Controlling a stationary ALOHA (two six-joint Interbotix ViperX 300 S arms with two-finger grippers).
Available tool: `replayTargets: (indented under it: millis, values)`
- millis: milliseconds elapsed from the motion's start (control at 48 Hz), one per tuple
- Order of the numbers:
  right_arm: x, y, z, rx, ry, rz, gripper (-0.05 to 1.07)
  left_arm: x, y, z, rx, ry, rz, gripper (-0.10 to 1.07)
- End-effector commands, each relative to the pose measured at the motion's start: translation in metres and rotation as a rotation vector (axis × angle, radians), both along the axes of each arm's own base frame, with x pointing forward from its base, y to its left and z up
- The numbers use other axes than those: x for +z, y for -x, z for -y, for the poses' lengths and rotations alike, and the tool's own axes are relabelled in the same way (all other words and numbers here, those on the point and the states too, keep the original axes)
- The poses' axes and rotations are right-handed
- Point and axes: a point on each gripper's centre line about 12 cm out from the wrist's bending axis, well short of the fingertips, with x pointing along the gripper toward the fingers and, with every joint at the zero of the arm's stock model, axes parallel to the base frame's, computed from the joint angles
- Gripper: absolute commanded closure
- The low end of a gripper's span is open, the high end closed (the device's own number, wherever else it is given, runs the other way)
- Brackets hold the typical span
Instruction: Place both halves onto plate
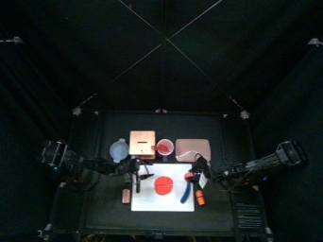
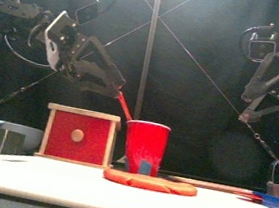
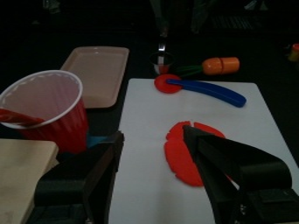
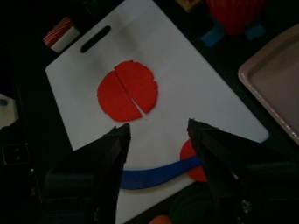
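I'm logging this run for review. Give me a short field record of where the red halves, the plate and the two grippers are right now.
halves: two red halves lying flat side by side on the white cutting board, a thin seam between them
plate: pale plate empty, beside the board, next to the red cup
left gripper: open, above the board near the halves, holding nothing
right gripper: open, above the board, holding nothing
task state: neither half on the plate yet

Plate (image 4: 275, 77) cut off by the right wrist view's edge
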Motion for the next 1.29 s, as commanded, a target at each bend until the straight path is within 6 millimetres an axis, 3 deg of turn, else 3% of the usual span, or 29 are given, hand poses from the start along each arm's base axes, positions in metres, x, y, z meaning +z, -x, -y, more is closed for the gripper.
replayTargets:
  millis: [0, 417, 771, 1021, 1271]
  values:
    - [0.007, -0.002, 0.0, -0.003, -0.01, 0.024, 0.14, 0.007, -0.006, 0.0, 0.002, -0.001, 0.026, 0.07]
    - [0.016, -0.014, 0.005, -0.054, -0.057, 0.04, 0.14, 0.013, -0.006, 0.002, -0.017, -0.014, 0.046, 0.07]
    - [-0.003, -0.045, 0.003, -0.121, -0.414, 0.028, 0.13, 0.013, -0.006, 0.005, -0.029, -0.017, 0.044, 0.07]
    - [-0.023, -0.063, 0.0, -0.14, -0.473, -0.02, 0.11, 0.022, -0.011, 0.012, -0.091, -0.068, 0.083, 0.07]
    - [-0.048, -0.076, 0.01, -0.233, -0.514, -0.086, 0.0, 0.027, -0.007, 0.017, -0.139, -0.116, 0.129, 0.07]
